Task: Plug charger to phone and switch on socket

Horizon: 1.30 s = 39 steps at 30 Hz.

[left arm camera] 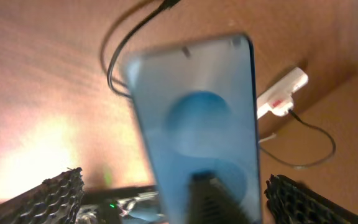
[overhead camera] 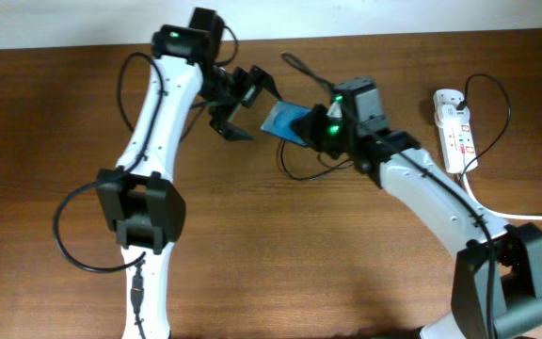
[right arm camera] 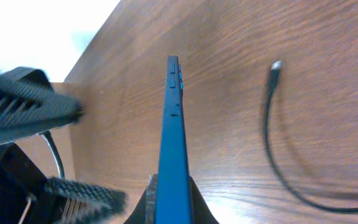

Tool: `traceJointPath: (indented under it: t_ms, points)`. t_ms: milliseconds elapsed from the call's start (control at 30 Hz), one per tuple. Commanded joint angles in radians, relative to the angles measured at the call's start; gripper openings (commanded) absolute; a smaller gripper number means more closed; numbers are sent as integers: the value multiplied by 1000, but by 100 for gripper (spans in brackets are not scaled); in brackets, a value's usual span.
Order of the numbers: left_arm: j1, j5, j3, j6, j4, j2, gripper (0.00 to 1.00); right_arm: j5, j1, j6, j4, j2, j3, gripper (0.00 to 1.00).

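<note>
The overhead camera looks straight down on the table [overhead camera: 55,113] from well above, taking in both arms, the phone [overhead camera: 286,122] near the middle and the power strip [overhead camera: 454,127] at the right. The left wrist camera sits very close to the phone. It faces the blue screen between the spread tips of the left gripper [left arm camera: 173,180] and looks past it across the table to the power strip, sharing both with the overhead view. The right wrist camera looks along the phone's side edge, which rises from the right gripper [right arm camera: 174,186], toward the tabletop and the cable [right arm camera: 271,124], seen in all three views.
</note>
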Motion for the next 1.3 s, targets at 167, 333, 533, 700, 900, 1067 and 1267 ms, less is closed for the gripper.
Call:
traceJointPath:
  t_ms: [167,333,533,700,900,1067,1267]
  points:
    - [88,260,18,546,80,-16,99,-175,-144,-121,-63,-220,9,4]
    - [90,323,18,621,80,-16,99,-195,-305,-191,-235,-480,-32,4]
    - [90,323,18,621,80,-16,99,-167,-328,161,137,-735,-496,4]
    - [89,323,18,620,81,-16,99,95,-209,588,805,-591,-754,4]
    - [80,324,18,620,91,-15,99,418,70,617,858,-274,-539,4]
    - [67,328,18,549,154,-15,99,425,104,610,854,-76,-320,4]
    - [67,397,10,431,306,-11,94,455,104,610,866,-55,-285,4]
